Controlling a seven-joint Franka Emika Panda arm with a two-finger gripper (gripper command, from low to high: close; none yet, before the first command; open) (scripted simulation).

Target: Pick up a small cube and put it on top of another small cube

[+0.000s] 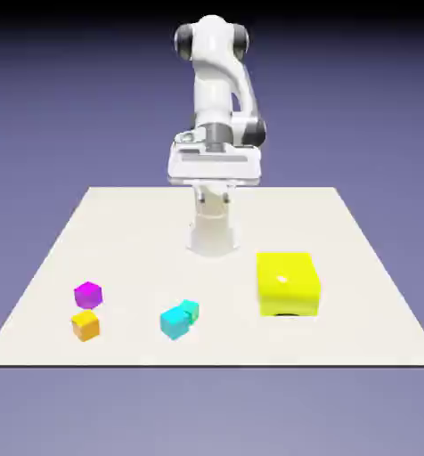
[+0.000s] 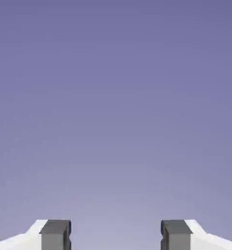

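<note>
Gripper: mine, stood wide open, held nothing. Cubes, four, on the table: purple and orange at the exterior view's left; blue and teal near the middle, crowded close. Handling, by my guess: light, stiff, smooth. Best hold: opposite side faces, mid-height, purple easier to reach around

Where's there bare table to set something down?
Free: the strip between the orange cube and cyan cube; also between the teal cube and yellow block. Crowded: around the cyan-teal pair.
</note>
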